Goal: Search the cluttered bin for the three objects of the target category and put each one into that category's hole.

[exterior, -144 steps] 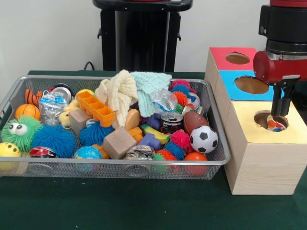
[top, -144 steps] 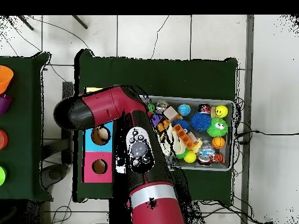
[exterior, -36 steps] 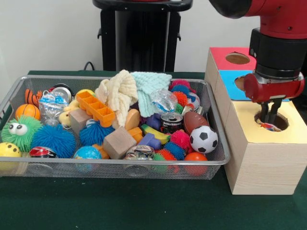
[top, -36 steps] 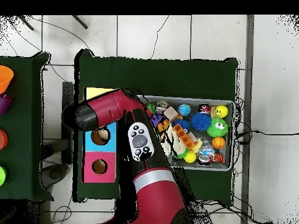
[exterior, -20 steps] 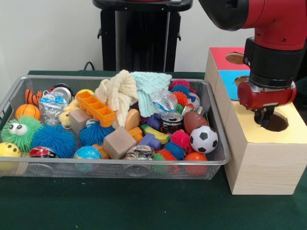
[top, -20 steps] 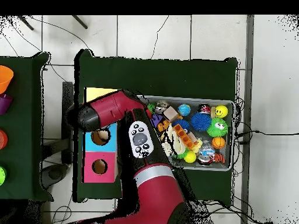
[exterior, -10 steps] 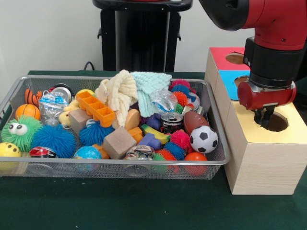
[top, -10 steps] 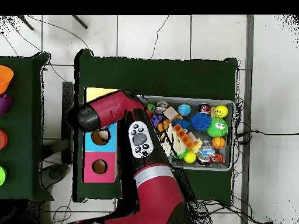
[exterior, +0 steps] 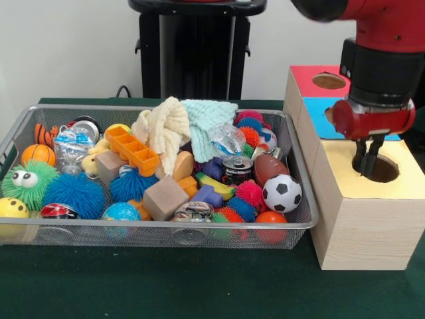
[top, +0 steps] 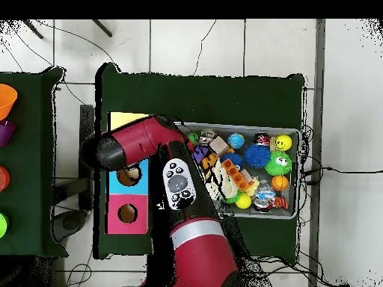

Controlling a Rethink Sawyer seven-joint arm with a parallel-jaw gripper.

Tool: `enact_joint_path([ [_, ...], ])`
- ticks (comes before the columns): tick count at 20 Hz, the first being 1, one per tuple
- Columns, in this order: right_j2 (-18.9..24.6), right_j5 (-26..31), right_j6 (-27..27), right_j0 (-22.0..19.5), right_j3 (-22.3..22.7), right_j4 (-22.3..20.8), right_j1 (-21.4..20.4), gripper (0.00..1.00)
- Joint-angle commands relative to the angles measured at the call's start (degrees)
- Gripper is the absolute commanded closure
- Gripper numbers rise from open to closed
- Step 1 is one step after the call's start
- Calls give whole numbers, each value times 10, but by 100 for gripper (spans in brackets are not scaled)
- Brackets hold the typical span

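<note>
The gripper (exterior: 367,167) hangs right over the yellow hole (exterior: 376,168), its fingers close together and holding nothing, likely because its toy went in.

Front and overhead, bin (exterior: 302,212) shared

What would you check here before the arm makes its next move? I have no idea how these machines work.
1. Pincer empty: ok, nothing shows between its tips.
2. Pincer over the yellow hole: ok, the tips hang at its rim.
3. Pincer open or shut: cannot tell, the tips sit close together.
4. Dropped item inside the hole: cannot tell, the hole looks dark.
5. More targets left in the bin: ok, a soccer ball and a football lie near its right end.
6. Path back to the bin: ok, nothing stands between box and bin.
</note>
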Motion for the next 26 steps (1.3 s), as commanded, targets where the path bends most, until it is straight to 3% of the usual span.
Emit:
enact_joint_path([
  [1, 17, 21, 1, -18, 70, 19, -66, 100],
  [26, 22, 31, -5, -27, 100, 58, -110, 100],
])
